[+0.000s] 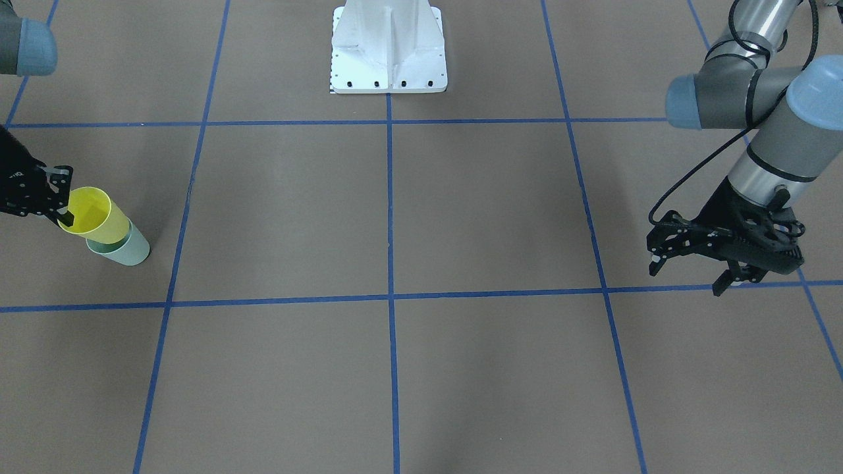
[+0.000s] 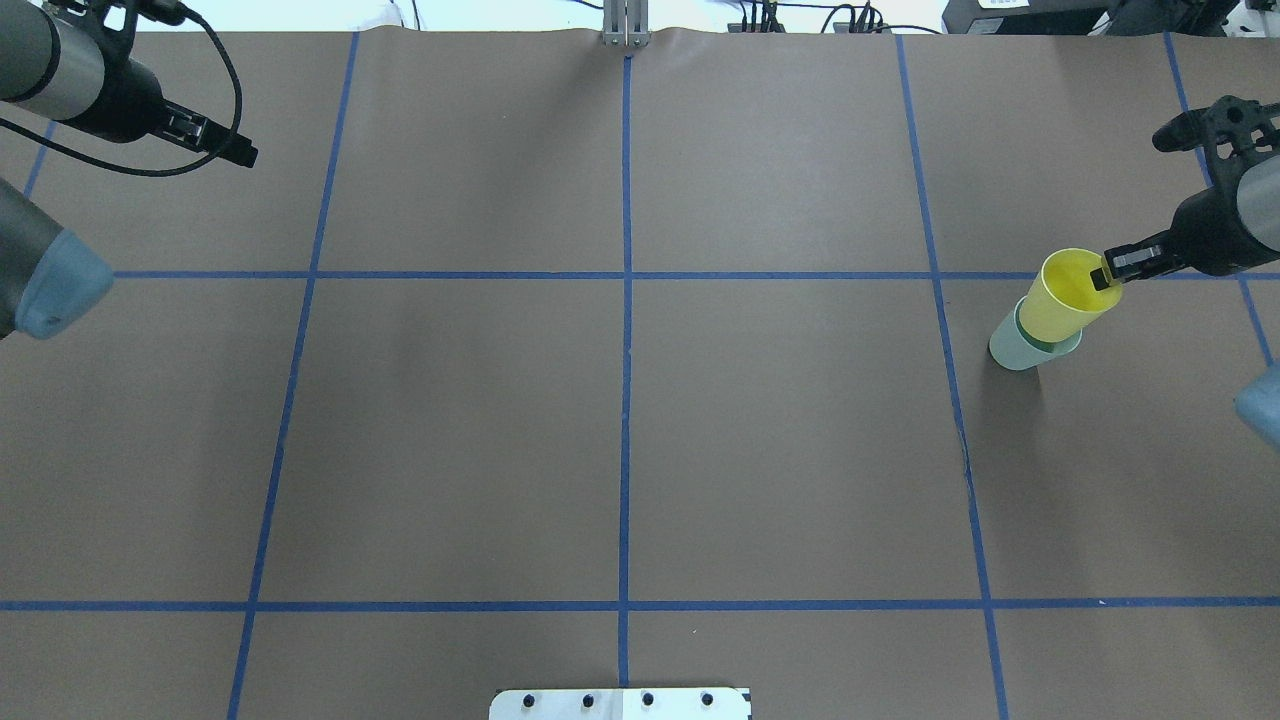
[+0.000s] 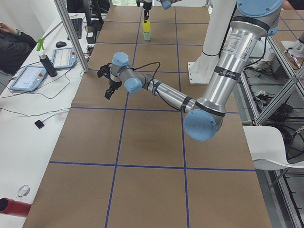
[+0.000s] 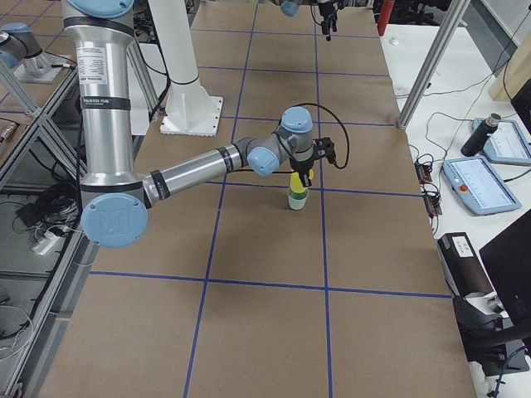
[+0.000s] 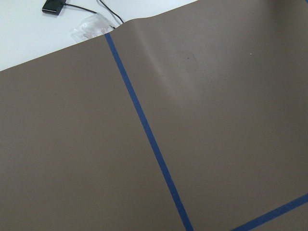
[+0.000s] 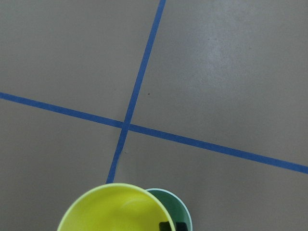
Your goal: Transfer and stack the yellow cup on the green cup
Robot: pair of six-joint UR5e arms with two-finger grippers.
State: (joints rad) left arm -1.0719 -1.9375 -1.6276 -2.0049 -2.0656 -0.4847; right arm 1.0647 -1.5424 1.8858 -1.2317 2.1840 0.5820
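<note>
Nearest the right wrist camera, the yellow cup [image 6: 113, 209] sits nested in the green cup [image 6: 175, 211], roughly upright, near the right edge of the table [image 2: 620, 450]. The right claw [image 2: 1110, 272] pinches its rim from above. The left claw [image 1: 688, 276] hangs spread, well apart, by the left edge. Letting go looks next.

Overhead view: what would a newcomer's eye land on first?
The bright yellow cup, tilted and nested in the green cup near the right edge of the table, with the right gripper pinching its rim. On the opposite side, the left gripper hangs open above the tabletop.
</note>
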